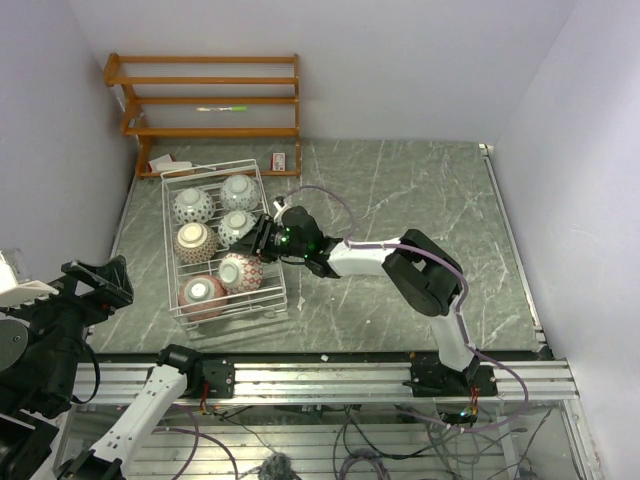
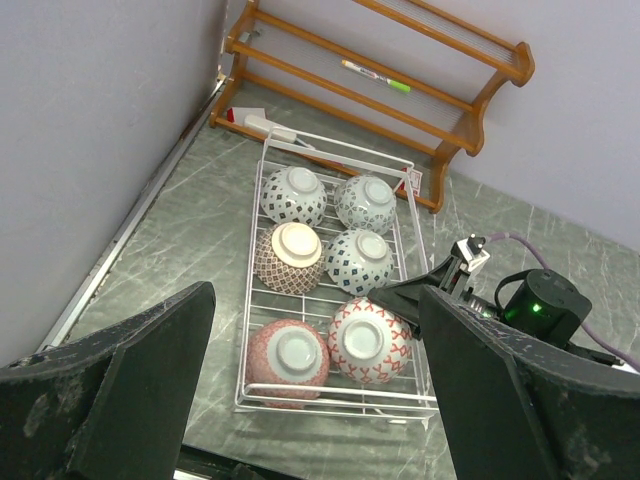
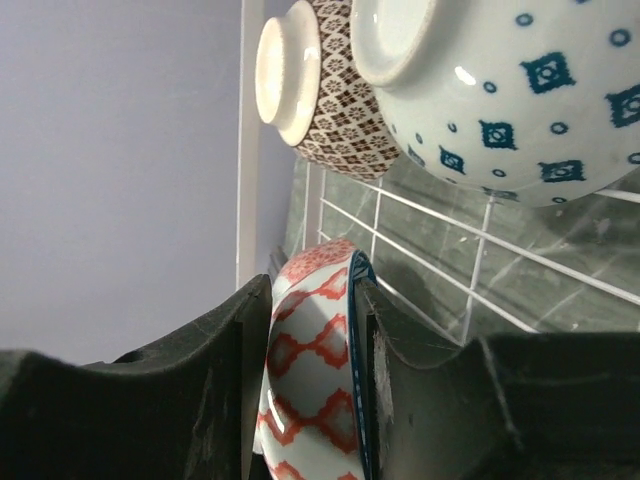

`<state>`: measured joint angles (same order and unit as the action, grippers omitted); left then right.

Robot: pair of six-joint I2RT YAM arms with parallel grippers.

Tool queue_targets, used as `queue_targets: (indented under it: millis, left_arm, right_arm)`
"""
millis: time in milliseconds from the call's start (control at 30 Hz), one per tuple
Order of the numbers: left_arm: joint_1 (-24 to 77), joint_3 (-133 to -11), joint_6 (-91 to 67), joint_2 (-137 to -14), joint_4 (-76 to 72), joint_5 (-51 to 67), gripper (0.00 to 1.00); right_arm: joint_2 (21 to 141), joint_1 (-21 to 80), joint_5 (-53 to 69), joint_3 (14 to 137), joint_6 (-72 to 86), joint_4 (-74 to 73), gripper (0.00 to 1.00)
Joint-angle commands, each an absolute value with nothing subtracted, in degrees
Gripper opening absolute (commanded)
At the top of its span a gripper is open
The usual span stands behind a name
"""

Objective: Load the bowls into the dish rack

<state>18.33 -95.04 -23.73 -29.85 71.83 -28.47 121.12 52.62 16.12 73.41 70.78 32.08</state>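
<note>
Six bowls [image 2: 297, 196], all bottom-up, in the dish rack [image 2: 262, 188], two columns of three, packed close. By outside pattern: two red at the near end, one brown-lattice bowl [image 2: 290, 257] middle left, three blue or grey-blue filling middle right and both far spots. Rack sits at the left of the green-grey marbled table [image 1: 400, 200], its far end near an orange-brown wooden shelf unit [image 1: 210, 100] against the far wall. One green-tipped pen [image 1: 222, 108] lies on a shelf slat. Two small things on the table by the shelf's foot: a red-and-white scrap [image 1: 165, 163] at the left, a small red card [image 1: 279, 161] by the right post; both too small to identify. Right gripper [image 1: 262, 240] reaches in over the rack's right wall, the blue-diamond bowl [image 1: 237, 227] crowding its far side. Wrist view: its two fingers [image 3: 225, 380] straddle the wall of the near right red-diamond bowl [image 3: 310, 360], one on the red outside, one by the blue-edged inside; pinching or just loose, cannot tell. One purple cable [image 1: 330, 195] loops along the right arm. Left gripper [image 1: 100, 280] hangs at the near left, apart from the rack, jaws spread wide, nothing between them. One aluminium rail [image 1: 330, 375] along the near edge carries both arm bases.
</note>
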Motion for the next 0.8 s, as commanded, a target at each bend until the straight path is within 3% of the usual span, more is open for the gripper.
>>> queue_targets:
  millis: [0,767]
  left_arm:
    - [18.9,-94.7,-23.1,-30.8,70.2,-28.1,0.94]
    - [18.9,-94.7,-23.3,-31.0,70.1,-27.6,0.94]
  right_arm:
    - [121.4,51.7,6.8,73.9,64.3,16.8,0.39]
    - [117.9,55.3,-4.7,78.5,51.1,7.9,0.60]
